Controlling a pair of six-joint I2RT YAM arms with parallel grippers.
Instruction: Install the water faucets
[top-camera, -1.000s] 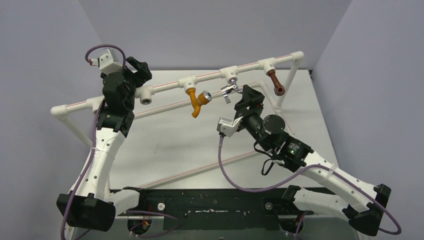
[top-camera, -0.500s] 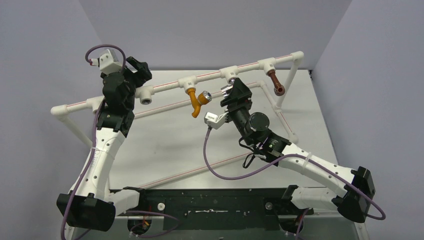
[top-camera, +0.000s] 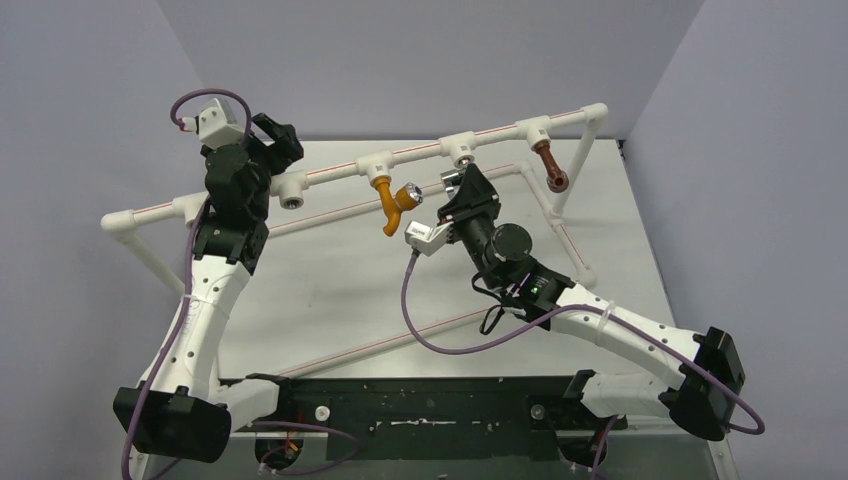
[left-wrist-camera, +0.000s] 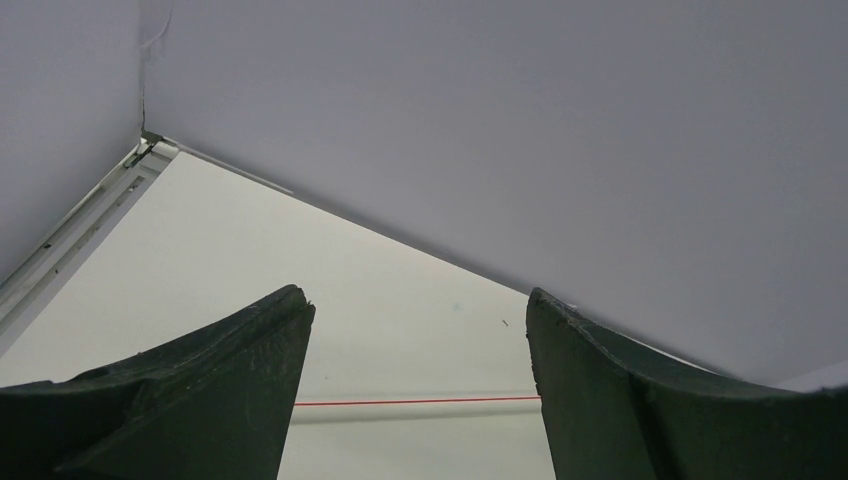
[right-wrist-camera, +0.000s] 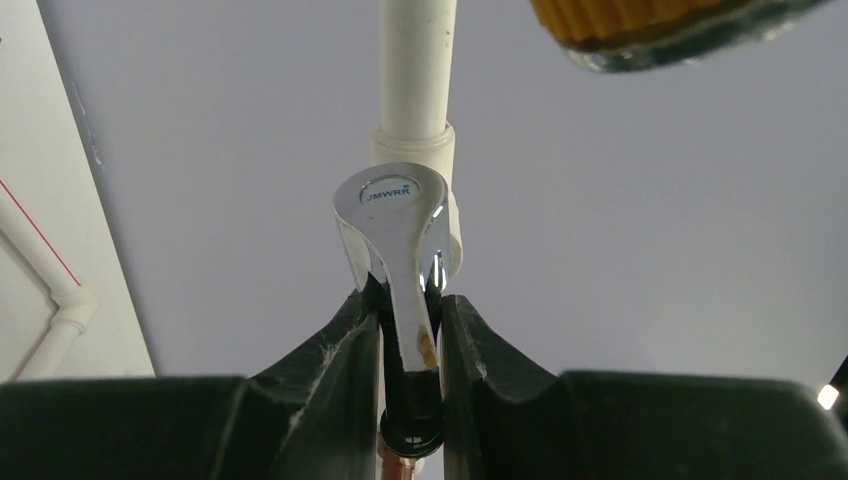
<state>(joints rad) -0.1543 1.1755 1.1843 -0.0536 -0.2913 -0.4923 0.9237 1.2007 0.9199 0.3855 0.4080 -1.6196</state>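
Note:
Three water faucets hang from the white pipe frame (top-camera: 330, 172): an orange one (top-camera: 390, 208) with a chrome knob, a shiny silver one (top-camera: 451, 179) at the middle tee, and a brown one (top-camera: 551, 166) to the right. My right gripper (top-camera: 462, 190) is shut on the silver faucet. In the right wrist view both fingers pinch the lever handle (right-wrist-camera: 397, 235) below the white tee (right-wrist-camera: 414, 140), with the gripper (right-wrist-camera: 410, 310) closed around it. My left gripper (top-camera: 283, 138) stands open and empty behind an empty tee fitting (top-camera: 292, 190); its wrist view shows the gripper (left-wrist-camera: 415, 310) wide apart.
The pipe frame's lower rails (top-camera: 400, 335) cross the table. A red-striped pipe (left-wrist-camera: 410, 405) lies beyond the left fingers. The orange faucet's knob (right-wrist-camera: 660, 25) sits just left of the right gripper. Grey walls close in the back and sides.
The right arm has swung left and forward to the silver faucet, and its jaws have shut on the lever handle. The left arm has not moved.

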